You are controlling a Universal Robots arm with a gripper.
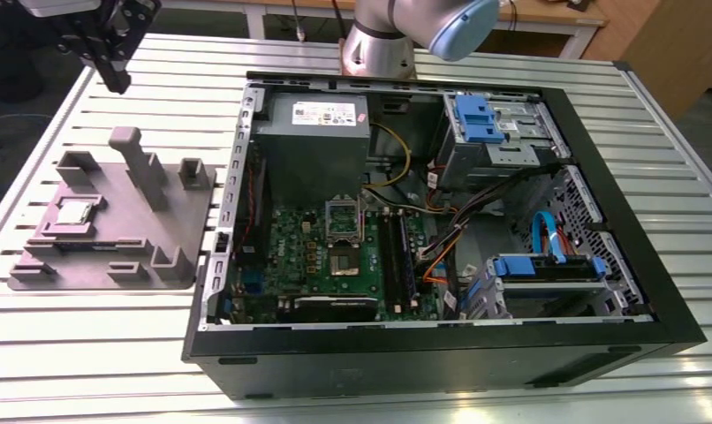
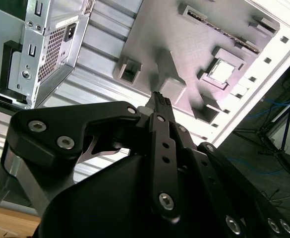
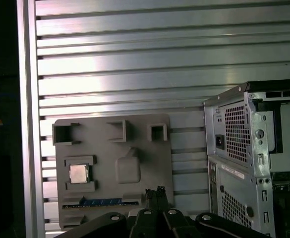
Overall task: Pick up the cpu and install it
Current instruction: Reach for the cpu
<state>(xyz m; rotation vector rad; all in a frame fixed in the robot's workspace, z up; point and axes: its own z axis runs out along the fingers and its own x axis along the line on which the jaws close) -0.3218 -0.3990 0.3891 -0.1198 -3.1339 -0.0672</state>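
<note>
I am holding my gripper (image 3: 155,191) clenched on nothing above the grey tray (image 3: 149,163), whose square pocket is keeping the cpu (image 3: 77,173) flat and reachable beside the open computer case (image 3: 234,144).

a robotics lab bench: slotted aluminium table (image 1: 85,353), opened computer case (image 1: 427,362), grey parts fixture (image 1: 185,212).

The cpu (image 1: 73,212) is seen as a small flat square chip with a silvery-grey metal top and a thin pale edge. It is laid flat, top up, in a raised square seat on the grey holder plate (image 1: 126,212), well apart from the open computer case (image 1: 450,353).
</note>
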